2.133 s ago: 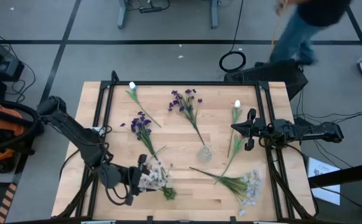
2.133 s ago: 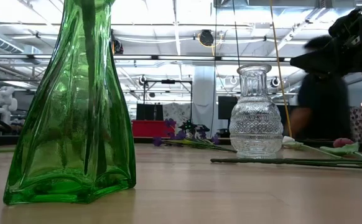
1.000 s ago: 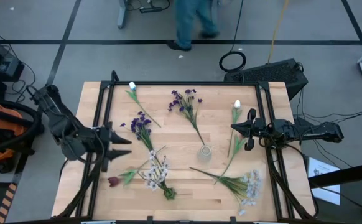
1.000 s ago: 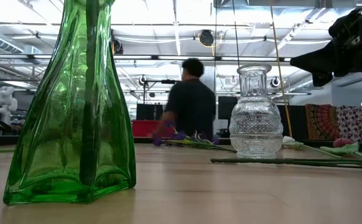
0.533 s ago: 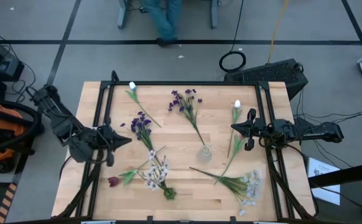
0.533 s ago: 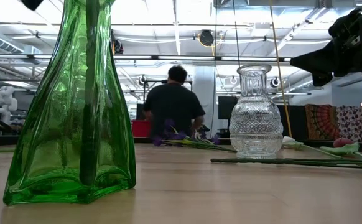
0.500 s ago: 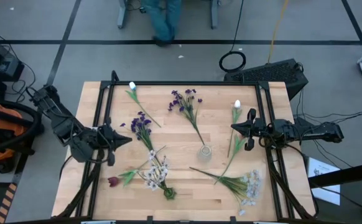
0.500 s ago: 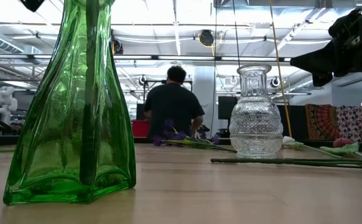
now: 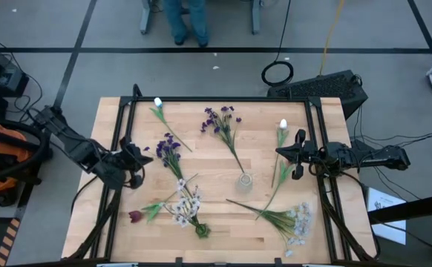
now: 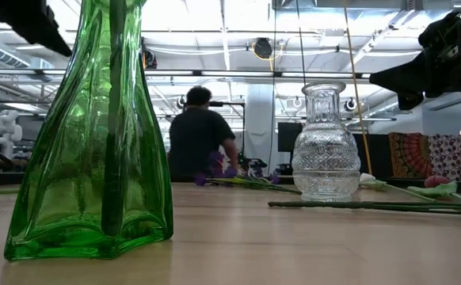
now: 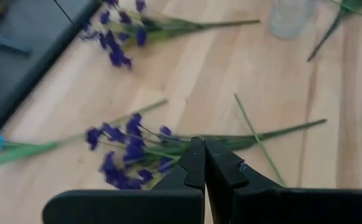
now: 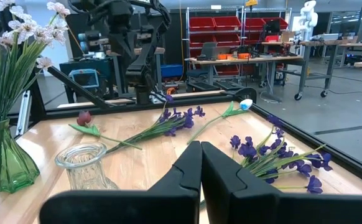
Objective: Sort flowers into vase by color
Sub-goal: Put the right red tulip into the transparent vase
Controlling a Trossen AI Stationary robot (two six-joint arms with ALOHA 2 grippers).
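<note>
Although one white bunch already stands in a vase, most of the sorting looks undone.

Done: white flowers (image 12: 19,37) stand upright in the green vase (image 12: 7,158), near the table's front edge by the high view.
Left: the clear vase (image 9: 244,180) is empty; two purple sprigs (image 9: 168,148) (image 9: 222,122), a dark red tulip (image 9: 135,216), two white buds (image 9: 157,102) (image 9: 282,124) and a pale bunch (image 9: 298,220) lie flat on the table (image 9: 201,215).
Left gripper (image 11: 204,149): fingers together, holding nothing, hovering over the nearer purple sprig by the table's left rail (image 9: 122,137).
Right gripper (image 12: 200,149): fingers together, empty, waiting at the right rail (image 9: 320,141).
Open room: bare wood between the flowers in the middle; I judge the approach to the purple sprig clear.
Edges: black rails along both sides crowd each arm; stems cross near the clear vase, so a lift there could drag a neighbour.
Beyond: a person (image 10: 199,134) stands well behind the table.
</note>
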